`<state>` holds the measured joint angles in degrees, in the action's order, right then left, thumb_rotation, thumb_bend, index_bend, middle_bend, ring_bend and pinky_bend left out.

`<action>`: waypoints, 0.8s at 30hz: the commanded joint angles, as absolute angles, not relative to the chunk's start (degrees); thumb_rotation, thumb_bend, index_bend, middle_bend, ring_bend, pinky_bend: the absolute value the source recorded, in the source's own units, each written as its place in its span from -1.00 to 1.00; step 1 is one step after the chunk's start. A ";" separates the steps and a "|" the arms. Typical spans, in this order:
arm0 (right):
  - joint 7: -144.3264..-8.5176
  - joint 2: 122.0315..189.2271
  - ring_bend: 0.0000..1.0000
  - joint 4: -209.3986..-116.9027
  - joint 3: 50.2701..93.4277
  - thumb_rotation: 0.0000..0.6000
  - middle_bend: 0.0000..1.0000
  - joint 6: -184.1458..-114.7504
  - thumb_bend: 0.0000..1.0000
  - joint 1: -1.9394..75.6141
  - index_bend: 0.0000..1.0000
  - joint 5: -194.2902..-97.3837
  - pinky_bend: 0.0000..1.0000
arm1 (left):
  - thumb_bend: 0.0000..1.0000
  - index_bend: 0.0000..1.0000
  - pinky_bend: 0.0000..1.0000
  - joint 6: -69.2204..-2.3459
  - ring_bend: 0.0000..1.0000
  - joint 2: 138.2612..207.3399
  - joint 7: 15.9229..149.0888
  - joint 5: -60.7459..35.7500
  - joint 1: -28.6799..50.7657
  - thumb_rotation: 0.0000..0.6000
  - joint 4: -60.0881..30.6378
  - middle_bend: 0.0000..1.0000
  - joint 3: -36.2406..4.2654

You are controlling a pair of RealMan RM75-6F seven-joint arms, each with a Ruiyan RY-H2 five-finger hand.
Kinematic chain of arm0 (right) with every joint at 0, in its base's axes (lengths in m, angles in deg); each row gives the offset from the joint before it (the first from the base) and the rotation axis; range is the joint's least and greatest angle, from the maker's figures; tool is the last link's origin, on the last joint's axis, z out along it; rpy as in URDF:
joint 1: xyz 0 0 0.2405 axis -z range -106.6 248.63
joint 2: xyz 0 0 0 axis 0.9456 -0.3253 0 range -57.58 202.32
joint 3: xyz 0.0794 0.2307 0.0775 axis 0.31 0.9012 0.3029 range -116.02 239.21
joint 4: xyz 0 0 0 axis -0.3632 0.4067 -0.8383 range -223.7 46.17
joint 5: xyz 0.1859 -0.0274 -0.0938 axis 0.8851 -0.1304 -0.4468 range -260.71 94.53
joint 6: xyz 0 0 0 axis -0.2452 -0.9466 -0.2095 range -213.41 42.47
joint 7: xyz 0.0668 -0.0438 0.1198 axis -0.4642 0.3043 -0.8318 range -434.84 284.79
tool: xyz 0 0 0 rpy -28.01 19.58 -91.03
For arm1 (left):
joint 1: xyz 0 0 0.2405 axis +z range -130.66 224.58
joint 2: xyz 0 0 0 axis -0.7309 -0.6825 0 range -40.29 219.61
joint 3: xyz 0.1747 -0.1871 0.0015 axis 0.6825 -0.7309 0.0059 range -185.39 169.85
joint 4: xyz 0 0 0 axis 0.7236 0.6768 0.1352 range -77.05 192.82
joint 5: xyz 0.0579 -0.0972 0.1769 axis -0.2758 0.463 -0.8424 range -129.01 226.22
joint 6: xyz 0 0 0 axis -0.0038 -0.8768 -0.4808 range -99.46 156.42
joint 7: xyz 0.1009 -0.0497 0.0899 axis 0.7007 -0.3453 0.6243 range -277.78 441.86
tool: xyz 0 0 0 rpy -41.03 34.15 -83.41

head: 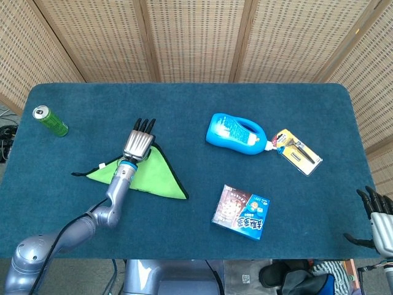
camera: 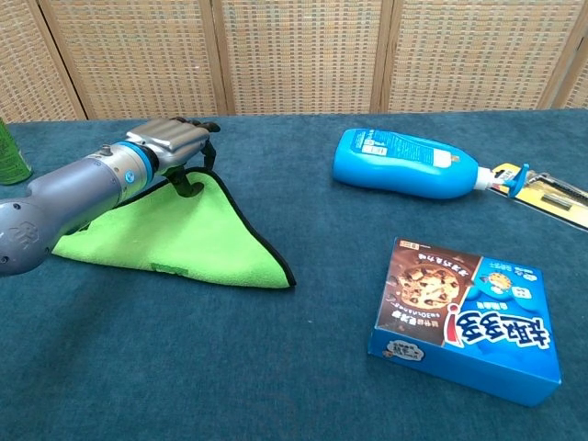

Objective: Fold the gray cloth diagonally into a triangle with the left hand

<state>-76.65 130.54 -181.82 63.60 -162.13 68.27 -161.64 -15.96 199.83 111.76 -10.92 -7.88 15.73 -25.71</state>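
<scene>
Our left robot hand (head: 139,143) at the apex of the folded cloth (head: 147,176)

We see the cloth lying as a green triangle with a dark edge on the left part of the table (head: 184,98); the left robot hand sits at its far corner, fingers stretched forward, and we cannot tell whether it pinches the edge. Our right robot hand (head: 379,215) hangs off the table's right corner, fingers spread. A blue bottle (head: 236,134), a cookie box (camera: 462,319) with unreadable writing, a carded tool (head: 297,151) and a green can (head: 50,120) lie about the table
</scene>
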 commanded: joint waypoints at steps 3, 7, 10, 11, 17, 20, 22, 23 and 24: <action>-76.91 130.47 -1.00 -181.89 63.68 1.00 -1.00 -162.44 -1.00 68.36 -1.00 -161.78 -1.00 | -0.09 -0.51 -1.00 -16.19 -1.00 199.96 114.72 -9.48 -7.38 1.00 15.57 -1.00 -24.90; -76.87 130.47 -1.00 -182.02 63.64 1.00 -1.00 -162.77 -1.00 68.45 -1.00 -162.09 -1.00 | -0.09 -0.99 -1.00 -16.01 -1.00 199.85 118.20 -6.72 -7.08 1.00 15.15 -1.00 -25.15; -76.69 130.52 -1.00 -182.10 63.62 1.00 -1.00 -162.82 -1.00 68.44 -1.00 -162.19 -1.00 | -0.09 -1.00 -1.00 -16.52 -1.00 199.46 119.17 -5.78 -6.84 1.00 14.45 -1.00 -25.30; -76.67 130.52 -1.00 -182.14 63.63 1.00 -1.00 -162.84 -1.00 68.44 -1.00 -162.20 -1.00 | -0.09 -1.00 -1.00 -16.73 -1.00 199.28 119.17 -5.51 -6.73 1.00 14.08 -1.00 -25.42; -76.48 130.56 -1.00 -182.15 63.54 1.00 -1.00 -162.82 -1.00 68.41 -1.00 -162.36 -1.00 | -0.09 -1.00 -1.00 -19.94 -1.00 196.56 116.98 -5.86 -5.00 1.00 8.98 -1.00 -25.86; -76.51 130.57 -1.00 -182.11 63.54 1.00 -1.00 -162.79 -1.00 68.39 -1.00 -162.37 -1.00 | -0.09 -1.00 -1.00 -23.16 -1.00 193.58 115.11 -6.99 -2.74 1.00 3.27 -1.00 -25.59; -76.38 130.57 -1.00 -182.10 63.52 1.00 -1.00 -162.79 -1.00 68.38 -1.00 -162.40 -1.00 | -0.11 -1.00 -1.00 -25.97 -1.00 190.85 114.83 -8.04 -0.73 1.00 -1.53 -1.00 -24.84; -76.23 130.61 -1.00 -182.13 63.53 1.00 -1.00 -162.92 -1.00 68.39 -1.00 -162.49 -1.00 | -0.16 -1.00 -1.00 -28.54 -1.00 188.67 114.65 -8.95 1.14 1.00 -5.37 -1.00 -24.14; -76.08 130.63 -1.00 -182.20 63.53 1.00 -1.00 -163.02 -1.00 68.40 -1.00 -162.55 -1.00 | -0.19 -1.00 -1.00 -30.26 -1.00 186.63 114.49 -9.74 2.68 1.00 -9.07 -1.00 -23.38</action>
<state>-76.13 130.61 -182.17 63.53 -162.96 68.40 -162.51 -24.43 192.37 115.72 -7.33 -1.92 0.20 -25.08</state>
